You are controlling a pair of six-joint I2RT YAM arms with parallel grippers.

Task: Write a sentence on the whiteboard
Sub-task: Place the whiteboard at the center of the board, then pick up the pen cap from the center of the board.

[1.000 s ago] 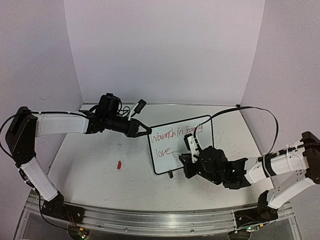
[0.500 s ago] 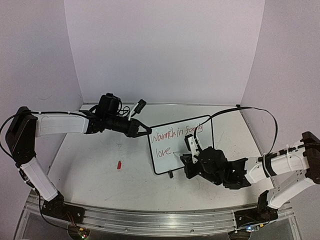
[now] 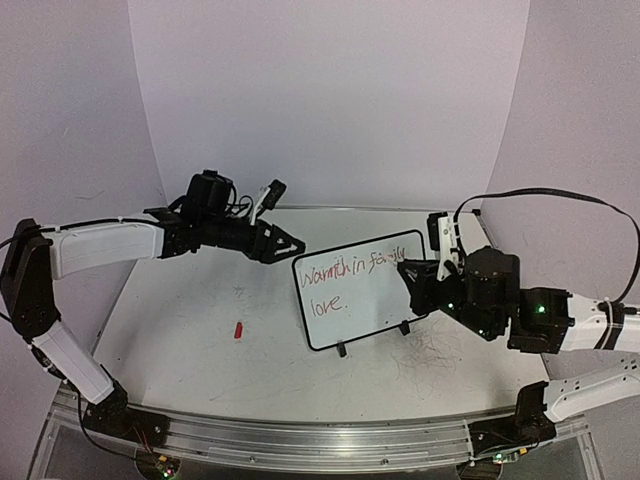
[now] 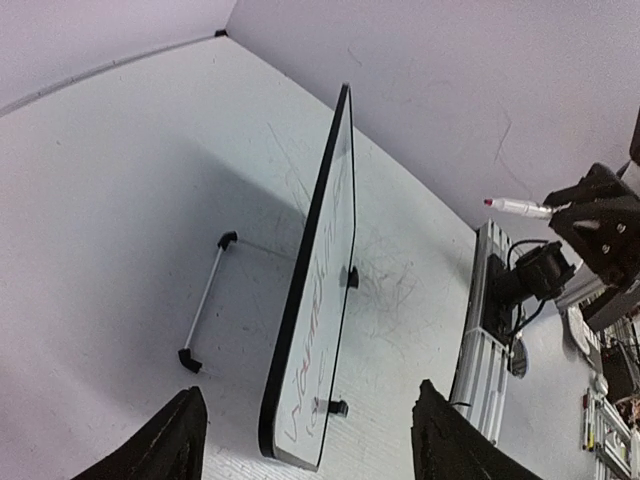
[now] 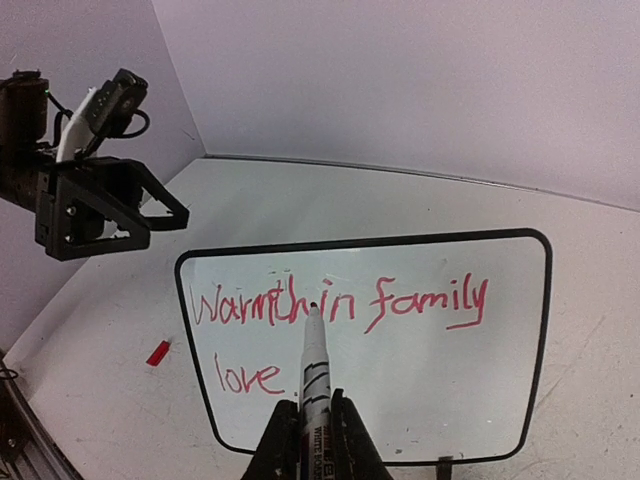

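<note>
The whiteboard (image 3: 362, 290) stands near the middle of the worktop (image 3: 180, 330), propped on its two small black feet and leaning back a little, so its face is turned toward the arms and is easy to reach with a pen. The sentence (image 3: 350, 272) runs across the board in red, in two lines: "Warmth in family" along the top and "love." beneath it at the left end, with most of the lower half bare. The right claw (image 5: 314, 445) is clamped tight on the marker (image 5: 313, 360), gripping the barrel low so the tip points out ahead of the fingers toward the board. The top view puts this claw at the board's right edge, and the left wrist view shows the tip clear of the writing face. That fits a pen lifted off rather than pressed down. The left claw (image 3: 290, 243) hovers just off the board's upper left corner with its jaws spread wide and nothing between them, well placed to steady the frame but not touching it. A small red cap (image 3: 238, 329) lies on the worktop, well apart from the board on the left arm's side, out of the writing path. The writing looks complete.
</note>
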